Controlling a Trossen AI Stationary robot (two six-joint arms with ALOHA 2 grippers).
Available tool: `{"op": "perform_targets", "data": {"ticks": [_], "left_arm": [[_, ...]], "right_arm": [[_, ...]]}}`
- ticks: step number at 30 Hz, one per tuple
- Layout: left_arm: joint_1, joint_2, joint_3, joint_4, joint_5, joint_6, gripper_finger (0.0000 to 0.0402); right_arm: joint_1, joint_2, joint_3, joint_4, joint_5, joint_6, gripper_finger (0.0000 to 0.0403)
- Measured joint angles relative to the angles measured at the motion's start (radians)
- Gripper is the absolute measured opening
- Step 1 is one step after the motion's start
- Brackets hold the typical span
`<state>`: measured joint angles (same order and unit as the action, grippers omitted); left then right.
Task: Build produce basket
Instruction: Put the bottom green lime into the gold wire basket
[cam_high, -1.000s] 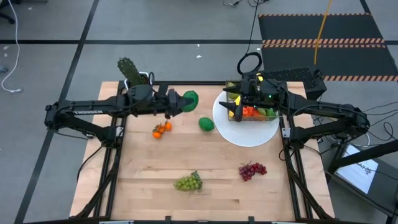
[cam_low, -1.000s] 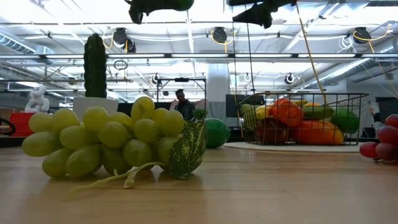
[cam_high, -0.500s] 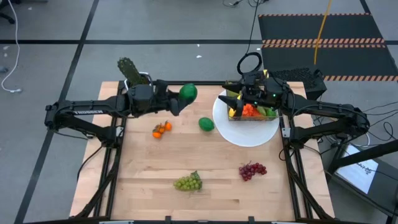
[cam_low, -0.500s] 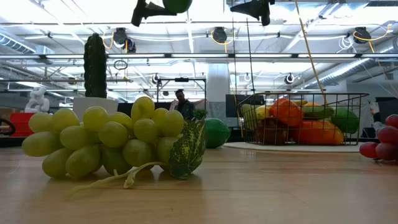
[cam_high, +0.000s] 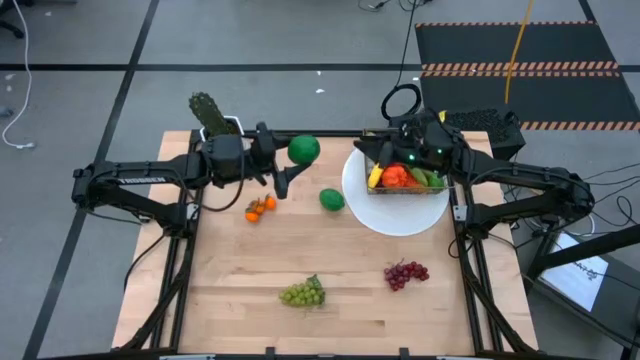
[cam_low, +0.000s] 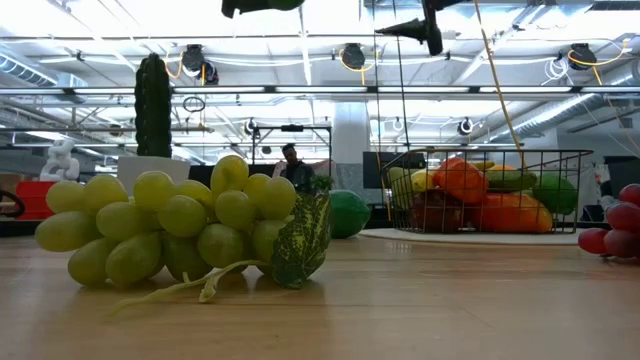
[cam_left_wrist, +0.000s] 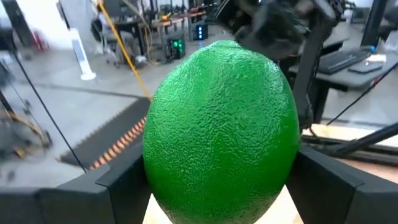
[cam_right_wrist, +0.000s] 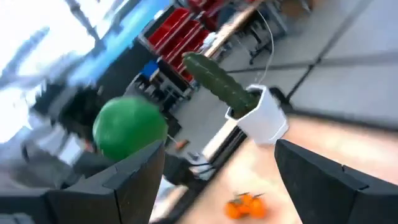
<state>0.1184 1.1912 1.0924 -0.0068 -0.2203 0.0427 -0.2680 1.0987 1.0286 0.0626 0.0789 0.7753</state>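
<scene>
The left gripper (cam_high: 290, 165) holds a green lime (cam_left_wrist: 221, 130) between its fingers above the table's far edge, left of the basket (cam_high: 405, 168) of produce (cam_low: 478, 195) on the white plate (cam_high: 395, 215), while the right gripper (cam_high: 368, 150), jaws parted and empty, hovers over the basket's left rim, and both the high and low views show the fruit inside the wire.

The desk (cam_high: 230, 300) is pale blond wood with faint plank lines. A bright green lime (cam_high: 304, 149) with pebbled skin sits in the black left gripper (cam_high: 283, 170); a second green lime (cam_high: 331, 199) lies at 9 o'clock of the white plate (cam_high: 400, 222). The silver-grey wire basket (cam_high: 405, 178) shows yellow, orange-red and green produce (cam_high: 398, 177). Yellow-green grapes (cam_high: 303, 292), dark red grapes (cam_high: 406, 273) and small orange fruits (cam_high: 260, 207) dot the wood. The dark green cactus (cam_high: 208, 113) stands in a white pot (cam_right_wrist: 262, 119).
</scene>
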Motion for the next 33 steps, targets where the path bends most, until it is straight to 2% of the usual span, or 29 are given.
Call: {"op": "perform_targets", "data": {"ticks": [4,9,12,15,20,26,30,33], "left_arm": [[0.0,0.0,0.0,0.002,0.0,0.094,0.031],[-0.005,0.0,0.0,-0.026,0.001,0.276,0.031],[-0.012,0.0,0.0,-0.058,0.002,0.405,0.031],[-0.017,0.0,0.0,-0.104,0.003,0.45,0.031],[-0.016,0.0,0.0,-0.208,0.003,0.364,0.031],[-0.016,0.0,0.0,-0.259,0.011,0.077,0.031],[-0.016,0.0,0.0,-0.265,0.093,-0.069,0.031],[-0.017,0.018,0.001,-0.292,0.149,-0.102,0.031]], "right_arm": [[-0.023,0.008,0.0,-0.052,-0.005,0.263,0.0297],[-0.034,0.021,-0.001,-0.111,-0.08,0.516,0.0297],[-0.018,0.026,-0.001,-0.124,-0.105,0.59,0.0297],[-0.002,0.03,-0.001,-0.114,-0.109,0.6,0.0298],[0.023,0.034,-0.001,-0.084,-0.107,0.598,0.0298],[0.068,0.051,0.0,-0.055,-0.107,0.594,0.0298],[0.098,0.089,0.0,-0.037,-0.09,0.607,0.0298],[0.113,0.125,0.0,-0.029,-0.072,0.617,0.0298]]}}
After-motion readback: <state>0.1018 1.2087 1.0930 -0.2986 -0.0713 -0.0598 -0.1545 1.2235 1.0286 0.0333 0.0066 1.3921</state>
